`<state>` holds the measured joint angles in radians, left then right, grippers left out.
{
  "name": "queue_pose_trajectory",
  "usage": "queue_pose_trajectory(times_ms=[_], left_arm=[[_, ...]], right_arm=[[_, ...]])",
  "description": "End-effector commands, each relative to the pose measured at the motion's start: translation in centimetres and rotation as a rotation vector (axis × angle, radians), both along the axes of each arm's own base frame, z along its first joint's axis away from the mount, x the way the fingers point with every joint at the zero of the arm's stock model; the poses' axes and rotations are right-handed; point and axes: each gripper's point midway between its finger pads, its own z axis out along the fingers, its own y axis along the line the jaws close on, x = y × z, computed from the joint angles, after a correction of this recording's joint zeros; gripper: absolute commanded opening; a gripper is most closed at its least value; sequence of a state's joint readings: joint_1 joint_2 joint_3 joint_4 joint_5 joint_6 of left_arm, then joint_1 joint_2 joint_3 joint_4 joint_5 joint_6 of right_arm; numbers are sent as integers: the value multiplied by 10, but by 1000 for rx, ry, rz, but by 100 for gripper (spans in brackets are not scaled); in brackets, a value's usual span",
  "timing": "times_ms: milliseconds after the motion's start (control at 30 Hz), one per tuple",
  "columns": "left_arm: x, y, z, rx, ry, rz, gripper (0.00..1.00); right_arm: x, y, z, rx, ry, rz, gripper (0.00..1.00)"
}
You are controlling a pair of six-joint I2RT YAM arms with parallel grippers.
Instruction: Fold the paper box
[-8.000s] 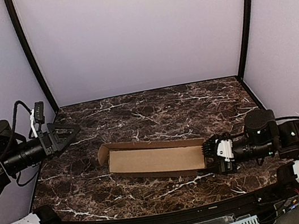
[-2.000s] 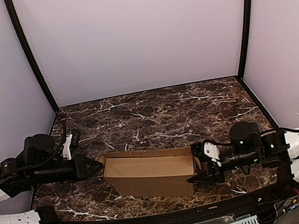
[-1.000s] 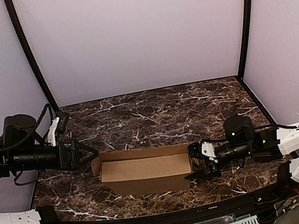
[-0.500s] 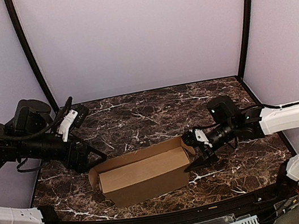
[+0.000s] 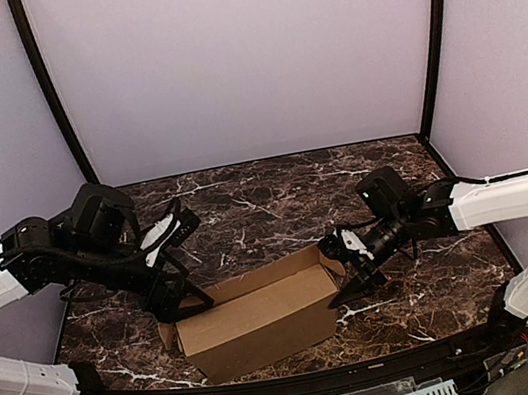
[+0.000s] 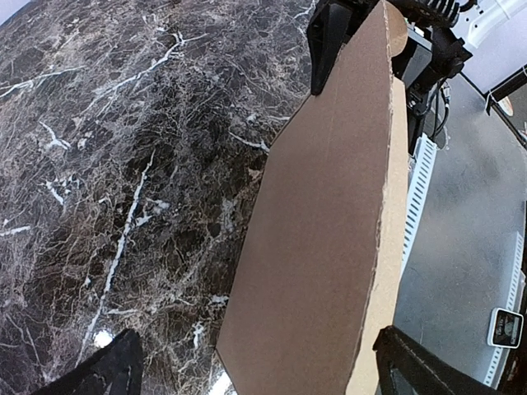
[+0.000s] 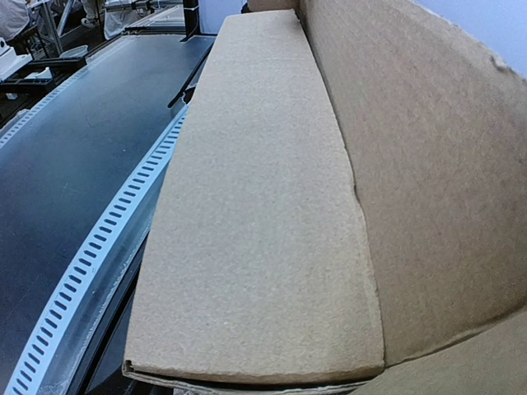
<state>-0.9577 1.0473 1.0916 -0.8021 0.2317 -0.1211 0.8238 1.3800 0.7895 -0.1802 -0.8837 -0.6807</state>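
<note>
The paper box (image 5: 254, 321) lies on the near middle of the desk (image 5: 274, 196). Its long axis runs left to right, and its right end is swung a little toward the far side. It reads as a shallow open tray whose far long wall stands up. Each arm has one short end of it, so neither needs to travel; what counts is that both sit on the box's long axis, facing each other.

The left end effector (image 5: 171, 296) reaches down and inward onto the left end, with its forearm sloping from the far left. In the left wrist view its fingers (image 6: 99, 374) are spread wide with a cardboard wall between them, so it straddles the box rather than pinching it.

The right end effector (image 5: 345, 267) comes in low from the right, its wrist nearly level, against the right end flap. Its wrist view shows mostly cardboard, so I cannot tell whether it is clamped.
</note>
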Motion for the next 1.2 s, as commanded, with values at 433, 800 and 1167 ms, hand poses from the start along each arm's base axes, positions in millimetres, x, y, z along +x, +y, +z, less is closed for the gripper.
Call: queue_pose_trajectory(times_ms=[433, 800, 1167], left_arm=[[-5, 3, -41, 165, 90, -57, 54], [-13, 1, -33, 135, 114, -57, 42], [-21, -1, -46, 180, 124, -69, 17]], right_arm=[[-3, -6, -13, -41, 44, -16, 7], [1, -5, -11, -34, 27, -32, 7], [6, -5, -2, 14, 1, -83, 17]])
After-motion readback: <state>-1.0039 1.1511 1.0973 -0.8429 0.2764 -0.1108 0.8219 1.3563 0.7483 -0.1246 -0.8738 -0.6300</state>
